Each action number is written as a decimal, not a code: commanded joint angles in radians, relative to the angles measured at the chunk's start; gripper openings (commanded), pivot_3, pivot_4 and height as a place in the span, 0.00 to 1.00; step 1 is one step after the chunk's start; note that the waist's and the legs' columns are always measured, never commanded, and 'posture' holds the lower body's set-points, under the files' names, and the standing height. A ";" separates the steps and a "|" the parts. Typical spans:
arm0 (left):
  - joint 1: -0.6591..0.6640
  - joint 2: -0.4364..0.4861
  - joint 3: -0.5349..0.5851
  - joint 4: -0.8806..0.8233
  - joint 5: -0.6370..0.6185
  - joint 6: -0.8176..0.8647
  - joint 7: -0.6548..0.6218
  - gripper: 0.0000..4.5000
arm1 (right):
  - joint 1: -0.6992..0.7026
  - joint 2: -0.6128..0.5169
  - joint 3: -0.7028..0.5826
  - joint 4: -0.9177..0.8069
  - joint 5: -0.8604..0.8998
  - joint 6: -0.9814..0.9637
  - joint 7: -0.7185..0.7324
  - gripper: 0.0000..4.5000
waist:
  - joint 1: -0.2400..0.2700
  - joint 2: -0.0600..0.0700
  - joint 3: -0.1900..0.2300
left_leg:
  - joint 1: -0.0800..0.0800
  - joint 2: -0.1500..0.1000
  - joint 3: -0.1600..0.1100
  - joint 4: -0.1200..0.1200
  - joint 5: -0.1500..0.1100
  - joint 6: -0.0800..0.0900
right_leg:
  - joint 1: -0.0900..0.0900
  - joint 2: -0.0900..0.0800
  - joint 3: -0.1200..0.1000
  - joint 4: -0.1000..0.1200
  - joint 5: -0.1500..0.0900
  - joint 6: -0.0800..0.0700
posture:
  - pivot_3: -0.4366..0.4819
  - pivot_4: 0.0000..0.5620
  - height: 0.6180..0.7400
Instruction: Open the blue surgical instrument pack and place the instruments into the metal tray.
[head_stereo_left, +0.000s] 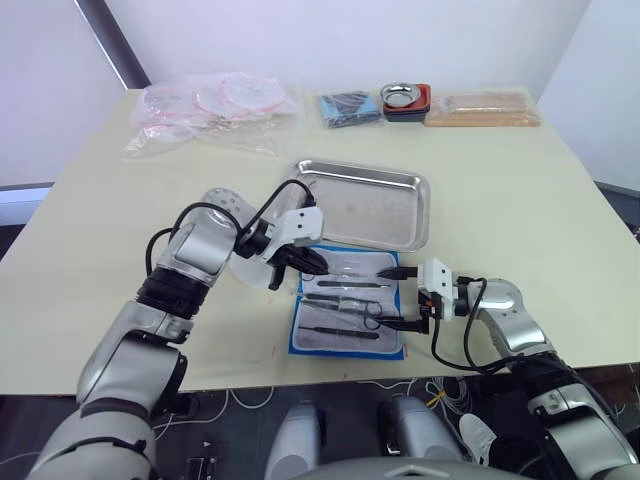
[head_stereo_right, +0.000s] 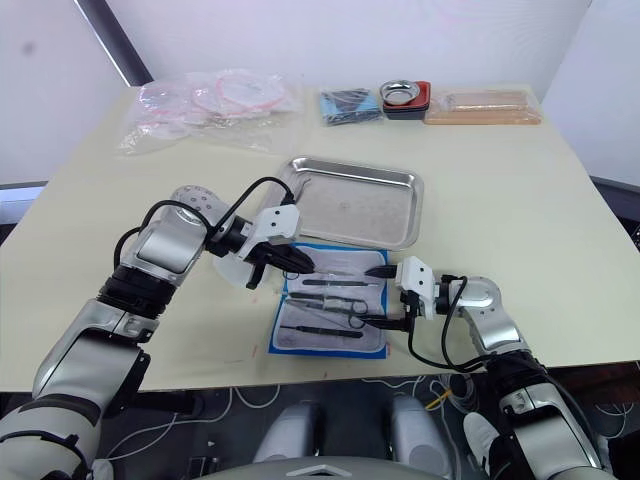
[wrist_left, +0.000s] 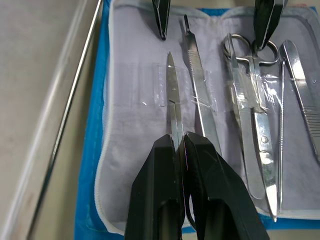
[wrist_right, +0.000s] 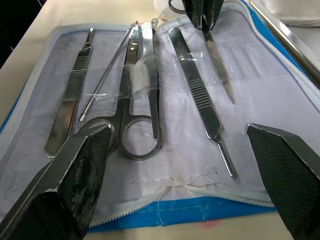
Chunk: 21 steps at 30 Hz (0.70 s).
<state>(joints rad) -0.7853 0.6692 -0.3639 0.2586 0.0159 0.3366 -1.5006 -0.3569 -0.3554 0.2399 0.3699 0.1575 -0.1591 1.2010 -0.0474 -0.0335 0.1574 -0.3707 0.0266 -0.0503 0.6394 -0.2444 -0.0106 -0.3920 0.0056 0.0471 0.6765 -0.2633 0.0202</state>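
Near front edge of worktop (head_stereo_left: 90, 200), blue surgical instrument pack (head_stereo_left: 348, 345) lies unzipped, instruments (head_stereo_left: 345, 300) under clear retaining straps; metal tray (head_stereo_left: 365, 205) just behind, one slim instrument in it. Risk: strap likely grips slim tool, so lifting could drag whole pack or let tool slip from pinch; right end effector close by, collision possible. Left end effector (wrist_left: 180, 142) pinched narrow on one slim pointed instrument (wrist_left: 172, 100). Right end effector (wrist_right: 180, 150) spread wide over pack's opposite end, holding nothing.

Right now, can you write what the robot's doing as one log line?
pack: open | left gripper: shut on pointed tool | right gripper: open over pack | tray: one instrument
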 joint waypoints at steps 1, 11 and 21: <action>-0.021 0.018 0.007 -0.053 -0.016 0.014 -0.016 0.02 | 0.057 0.003 0.097 0.086 -0.088 0.050 -0.003 1.00 | 0.000 0.000 0.000 | 0.000 0.000 0.000 0.000 0.000 0.000 | 0.000 0.000 0.000 0.000 0.000 0.000 | 0.48 0.27 1.00; 0.002 0.102 0.043 -0.072 -0.033 0.001 -0.023 0.02 | 0.054 -0.002 0.097 0.094 -0.090 0.048 -0.005 1.00 | 0.000 0.000 0.000 | 0.002 0.001 0.001 0.000 0.000 0.000 | 0.000 0.001 0.001 0.001 0.000 -0.001 | 0.48 0.27 1.00; 0.041 0.238 0.071 -0.151 -0.063 -0.012 -0.066 0.02 | 0.052 -0.006 0.102 0.103 -0.090 0.043 0.004 1.00 | -0.001 0.000 0.000 | 0.003 0.001 0.002 -0.001 0.000 0.000 | 0.000 0.001 0.002 0.001 -0.001 -0.001 | 0.48 0.27 1.00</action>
<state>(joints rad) -0.7434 0.8921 -0.3219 0.1471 -0.0326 0.3375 -1.5427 -0.3607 -0.3557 0.2488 0.3716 0.1569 -0.1585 1.1974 -0.0485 -0.0335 0.1575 -0.3678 0.0277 -0.0483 0.6382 -0.2444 -0.0107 -0.3916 0.0062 0.0490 0.6776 -0.2644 0.0186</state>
